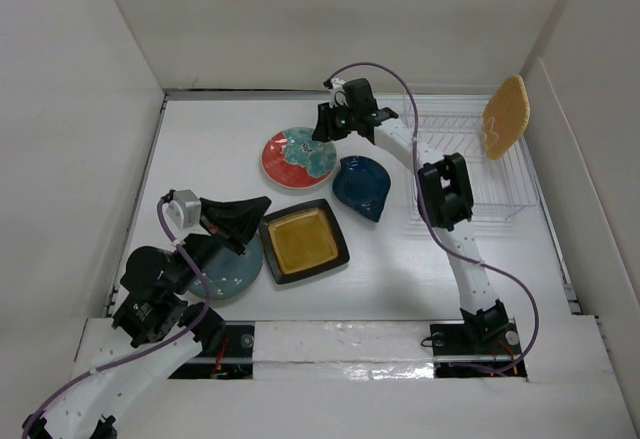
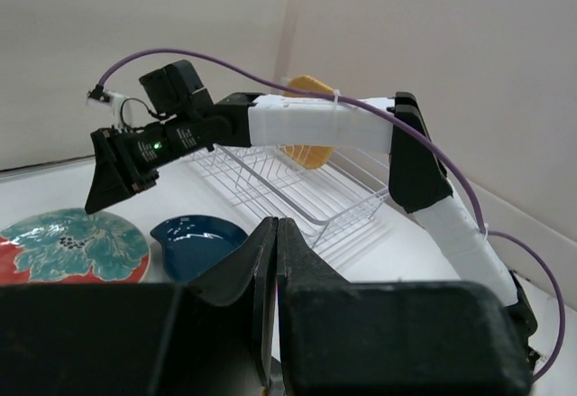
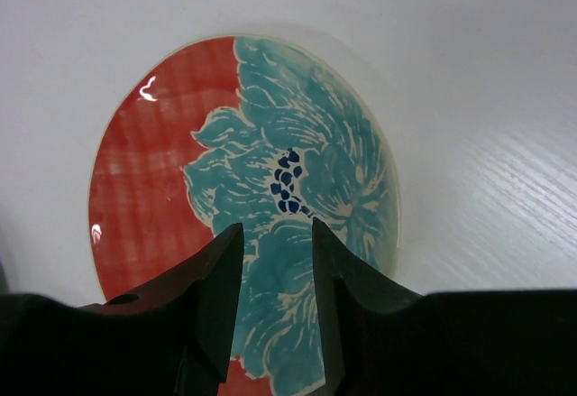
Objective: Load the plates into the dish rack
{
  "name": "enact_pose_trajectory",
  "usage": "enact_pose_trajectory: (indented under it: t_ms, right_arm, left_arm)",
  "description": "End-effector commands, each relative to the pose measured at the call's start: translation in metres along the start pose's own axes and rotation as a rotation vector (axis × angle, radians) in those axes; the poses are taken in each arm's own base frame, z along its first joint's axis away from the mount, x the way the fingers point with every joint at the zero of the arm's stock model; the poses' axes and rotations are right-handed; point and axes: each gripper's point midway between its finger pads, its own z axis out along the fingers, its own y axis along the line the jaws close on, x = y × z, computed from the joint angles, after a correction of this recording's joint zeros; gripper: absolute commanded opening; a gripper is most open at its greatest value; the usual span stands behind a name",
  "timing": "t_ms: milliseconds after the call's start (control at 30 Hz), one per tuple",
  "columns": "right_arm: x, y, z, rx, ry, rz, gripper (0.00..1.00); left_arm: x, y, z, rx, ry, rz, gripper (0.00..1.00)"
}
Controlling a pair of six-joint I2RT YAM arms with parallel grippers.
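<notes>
Step in hand: picking plate two. The white wire dish rack (image 1: pixel 500 187) holds one item, the orange-yellow round plate (image 1: pixel 505 116), upright at its far right end.

Four dishes lie flat on the white surface (image 1: pixel 400 269), all left of the rack:
- dark blue leaf-shaped dish (image 1: pixel 362 187), closest to the rack
- red round plate with teal flowers (image 3: pixel 162 198), next
- black square plate with amber centre (image 1: pixel 303 240)
- grey-teal speckled round plate (image 1: pixel 235 271), farthest

Right pincer (image 3: pixel 275 234) hovers over the red plate's right side, jaws a narrow gap apart, empty. Left pincer (image 2: pixel 275 234) is closed on nothing, well left of the rack.

Next, probably: shift to the rim, lower and pinch the edge, since the flat centre offers no grip.
</notes>
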Motion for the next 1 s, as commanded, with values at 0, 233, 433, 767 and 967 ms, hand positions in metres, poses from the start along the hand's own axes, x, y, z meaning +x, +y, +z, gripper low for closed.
enact_pose_trajectory:
  t_ms: [0, 233, 433, 767, 967]
  right_arm:
    - [-0.039, -0.003, -0.017, -0.02, -0.102, 0.018, 0.43]
    - [-0.015, -0.024, -0.011, 0.036, -0.073, 0.037, 0.49]
    - [0.009, -0.04, -0.001, 0.056, -0.036, 0.078, 0.53]
    - [0.041, -0.025, 0.017, -0.059, 0.048, 0.102, 0.53]
    - [0.056, -0.007, 0.027, -0.16, 0.088, 0.154, 0.48]
  left_arm:
    - [-0.017, -0.007, 0.004, 0.021, -0.04, 0.017, 0.0]
    - [-0.012, -0.004, 0.008, 0.015, -0.02, 0.02, 0.0]
    - [-0.006, -0.004, 0.011, 0.018, 0.003, 0.019, 0.03]
    - [-0.005, -0.002, 0.013, 0.01, 0.005, 0.019, 0.06]
    - [-0.007, -0.003, 0.012, 0.014, -0.004, 0.018, 0.12]
